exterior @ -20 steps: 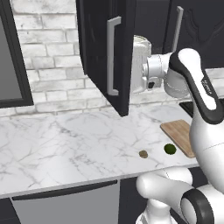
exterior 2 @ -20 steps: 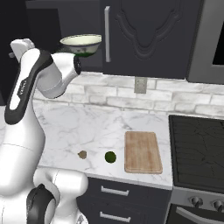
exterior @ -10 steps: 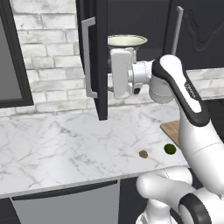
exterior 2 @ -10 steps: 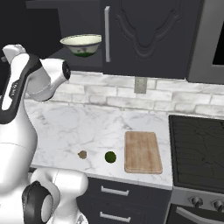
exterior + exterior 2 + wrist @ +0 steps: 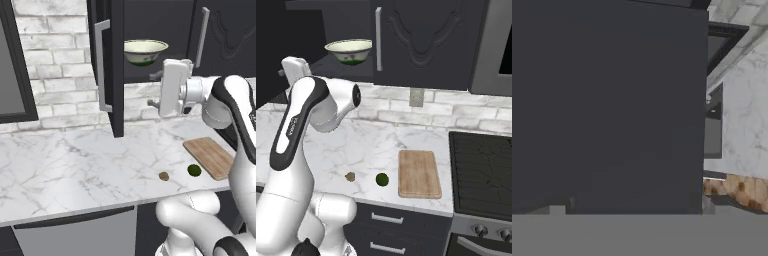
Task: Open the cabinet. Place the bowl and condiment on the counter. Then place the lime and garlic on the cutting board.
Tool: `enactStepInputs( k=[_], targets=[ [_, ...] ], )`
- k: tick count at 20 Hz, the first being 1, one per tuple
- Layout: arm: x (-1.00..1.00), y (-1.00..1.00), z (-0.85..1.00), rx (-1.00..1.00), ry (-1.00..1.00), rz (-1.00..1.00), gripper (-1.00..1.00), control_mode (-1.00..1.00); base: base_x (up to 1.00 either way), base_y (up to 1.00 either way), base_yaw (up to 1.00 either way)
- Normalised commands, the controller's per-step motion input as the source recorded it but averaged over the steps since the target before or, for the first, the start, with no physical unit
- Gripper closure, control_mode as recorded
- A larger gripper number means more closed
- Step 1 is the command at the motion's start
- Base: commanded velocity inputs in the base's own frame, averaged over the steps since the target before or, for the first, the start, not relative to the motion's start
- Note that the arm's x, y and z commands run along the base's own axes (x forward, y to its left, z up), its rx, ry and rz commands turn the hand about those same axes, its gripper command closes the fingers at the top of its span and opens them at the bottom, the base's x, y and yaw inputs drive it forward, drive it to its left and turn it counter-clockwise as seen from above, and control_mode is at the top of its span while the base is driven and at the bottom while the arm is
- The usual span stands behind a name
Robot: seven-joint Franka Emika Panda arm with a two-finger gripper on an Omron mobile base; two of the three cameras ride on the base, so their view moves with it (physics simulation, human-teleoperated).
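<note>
Black carved wall cabinet stood open, the cream green-banded bowl on its shelf.
The tool, seemingly released and empty, hung below the bowl; dark-green lime and tan garlic lay on the marble bench.

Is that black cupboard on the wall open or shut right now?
Partly open. The left door of the cabinet stands swung out toward the room, baring the bowl on the shelf inside. The right door is shut.
</note>
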Motion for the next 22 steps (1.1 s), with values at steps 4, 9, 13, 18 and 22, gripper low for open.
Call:
enactStepInputs(
  k=[4, 9, 13, 18, 22],
  targets=[
    [-0.45, -0.91, 0.00, 0.11, 0.00, -0.18, -1.00, -1.00, 0.00, 0.00, 0.00],
    [-0.28, -0.54, -0.03, 0.04, -0.07, -0.16, -1.00, -1.00, 0.00, 0.00, 0.00],
    [-0.09, -0.69, -0.02, 0.01, -0.24, -0.21, -1.00, -1.00, 0.00, 0.00, 0.00],
    [0.00, -0.57, 0.05, -0.09, -0.27, -0.19, -1.00, -1.00, 0.00, 0.00, 0.00],
    [0.00, -0.46, 0.00, -0.15, -0.26, -0.23, -1.00, -1.00, 0.00, 0.00, 0.00]
  ],
)
